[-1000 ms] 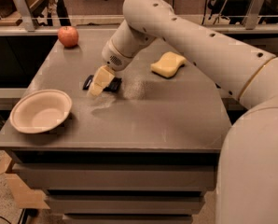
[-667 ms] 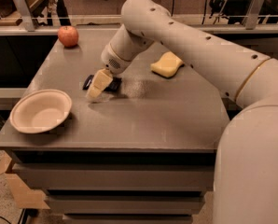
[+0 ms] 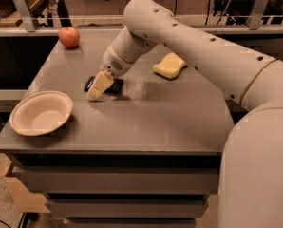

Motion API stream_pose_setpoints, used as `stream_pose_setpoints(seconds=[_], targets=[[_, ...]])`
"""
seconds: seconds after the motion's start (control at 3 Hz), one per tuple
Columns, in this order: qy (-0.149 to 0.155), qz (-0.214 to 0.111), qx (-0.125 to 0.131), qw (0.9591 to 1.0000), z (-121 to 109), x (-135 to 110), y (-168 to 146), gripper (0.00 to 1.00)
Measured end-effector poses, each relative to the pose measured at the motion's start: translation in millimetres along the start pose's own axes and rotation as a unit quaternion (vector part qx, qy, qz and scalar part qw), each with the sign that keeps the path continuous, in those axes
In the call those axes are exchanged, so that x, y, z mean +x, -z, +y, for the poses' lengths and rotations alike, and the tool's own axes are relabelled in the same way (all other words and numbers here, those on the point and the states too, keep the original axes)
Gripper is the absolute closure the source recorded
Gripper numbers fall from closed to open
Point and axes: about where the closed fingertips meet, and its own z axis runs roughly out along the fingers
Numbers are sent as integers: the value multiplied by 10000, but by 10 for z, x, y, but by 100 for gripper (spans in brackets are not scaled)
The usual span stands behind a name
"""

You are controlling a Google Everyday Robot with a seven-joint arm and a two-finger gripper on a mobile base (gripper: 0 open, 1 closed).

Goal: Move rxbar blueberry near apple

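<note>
The rxbar blueberry [image 3: 115, 86] is a dark flat bar lying on the grey table [image 3: 155, 122], left of its middle. My gripper [image 3: 98, 87] is down on the table right over the bar and hides its middle; dark ends show on either side. The apple [image 3: 69, 36] is red and round and stands at the table's far left corner, well behind the bar and to its left. The arm reaches in from the right.
A pale round bowl [image 3: 41, 113] sits at the table's front left. A yellow wavy sponge [image 3: 169, 65] lies at the back, right of the gripper. A railing runs behind the table, and my arm's large body fills the right side.
The upper arm has shifted slightly. The gripper stays low over the bar, and the bar and apple have not moved.
</note>
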Motion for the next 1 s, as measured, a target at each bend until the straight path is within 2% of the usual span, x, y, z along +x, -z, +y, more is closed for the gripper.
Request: stream_pose_setpoints(seconds=[0.33, 0.67, 1.0], targets=[[1, 0, 1, 10000, -1, -46, 59, 84], [2, -1, 3, 10000, -2, -69, 88, 100], [481, -89, 537, 9974, -92, -322, 523, 100]])
